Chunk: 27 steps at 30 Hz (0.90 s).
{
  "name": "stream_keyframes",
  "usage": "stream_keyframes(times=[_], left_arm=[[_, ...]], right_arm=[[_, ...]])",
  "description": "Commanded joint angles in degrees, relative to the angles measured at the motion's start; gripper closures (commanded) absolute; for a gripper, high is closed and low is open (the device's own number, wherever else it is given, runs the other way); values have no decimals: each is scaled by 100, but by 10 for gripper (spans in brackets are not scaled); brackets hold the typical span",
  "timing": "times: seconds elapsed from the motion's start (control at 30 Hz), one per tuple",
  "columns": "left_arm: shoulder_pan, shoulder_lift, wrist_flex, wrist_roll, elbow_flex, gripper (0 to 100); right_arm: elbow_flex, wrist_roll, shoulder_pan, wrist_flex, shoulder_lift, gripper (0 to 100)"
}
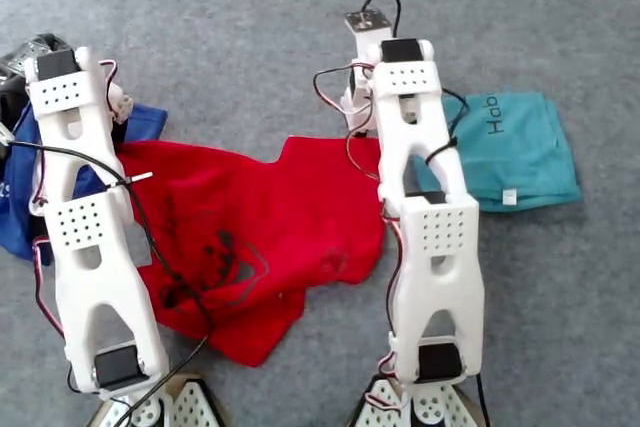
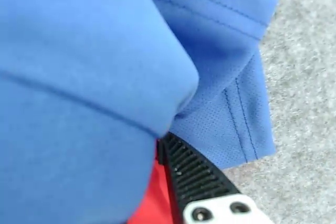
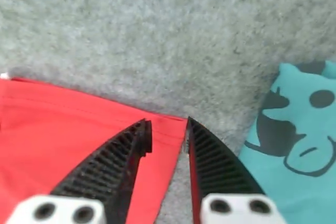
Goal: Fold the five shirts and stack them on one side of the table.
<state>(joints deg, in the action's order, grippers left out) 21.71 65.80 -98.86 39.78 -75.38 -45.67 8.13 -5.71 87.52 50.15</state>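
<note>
A red shirt point(image 1: 250, 237) lies spread and rumpled in the middle of the grey table. My right gripper point(image 3: 168, 127) is open by a narrow gap, low over the red shirt's point(image 3: 79, 129) far right corner, with the hem edge between its fingertips. In the high view the right gripper point(image 1: 362, 119) sits at that corner. A blue shirt point(image 1: 22, 209) lies bunched at the far left. My left gripper point(image 2: 169, 148) is pressed in against the blue shirt point(image 2: 94, 77), with a strip of red cloth point(image 2: 152, 200) beside it. A folded teal shirt point(image 1: 520, 152) lies at the right.
Bare grey table point(image 1: 230, 37) stretches along the far side and to the right, below the teal shirt. A dark object point(image 1: 30, 52) sits at the far left edge. Cables hang along both arms over the red shirt.
</note>
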Motion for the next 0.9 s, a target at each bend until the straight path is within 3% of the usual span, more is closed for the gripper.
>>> stream_keyframes(times=[0.0, 0.23, 0.87], left_arm=[[75, -79, -53, -70, -233, 971], [75, -79, -53, -70, -233, 971], [84, -79, -53, -70, -224, 971]], right_arm=[[-251, -237, 79, 149, -66, 877], [-251, -466, 62, 202, -48, 806], [-259, -431, -26, 97, 400, 809]])
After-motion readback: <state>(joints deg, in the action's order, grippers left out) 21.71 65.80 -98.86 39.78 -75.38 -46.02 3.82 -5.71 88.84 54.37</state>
